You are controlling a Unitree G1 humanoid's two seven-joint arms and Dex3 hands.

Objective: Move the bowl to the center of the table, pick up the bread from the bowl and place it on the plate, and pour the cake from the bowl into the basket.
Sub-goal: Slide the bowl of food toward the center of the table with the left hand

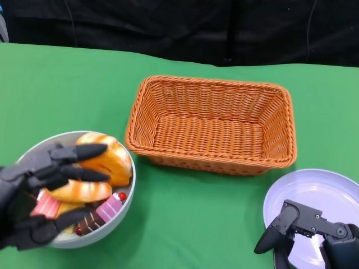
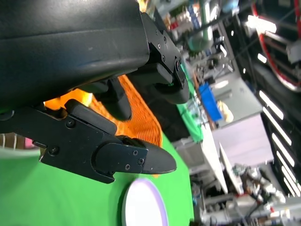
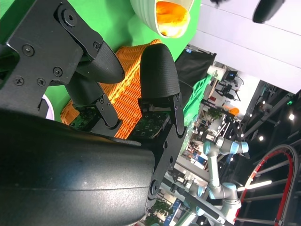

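Bread [image 1: 104,162] under left hand [image 1: 39,188]

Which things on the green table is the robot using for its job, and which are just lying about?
Used for the job:
bowl
bread
cake
basket
plate
left hand, over the bowl
right hand, over the plate

Just lying about:
nothing else on the table

The basket [image 1: 210,126] is woven orange wicker, rough and ribbed. The bread [image 1: 106,162] looks glossy and smooth. The plate [image 1: 314,193] is smooth with soft shine. The table [image 1: 61,89] has matt green cloth.
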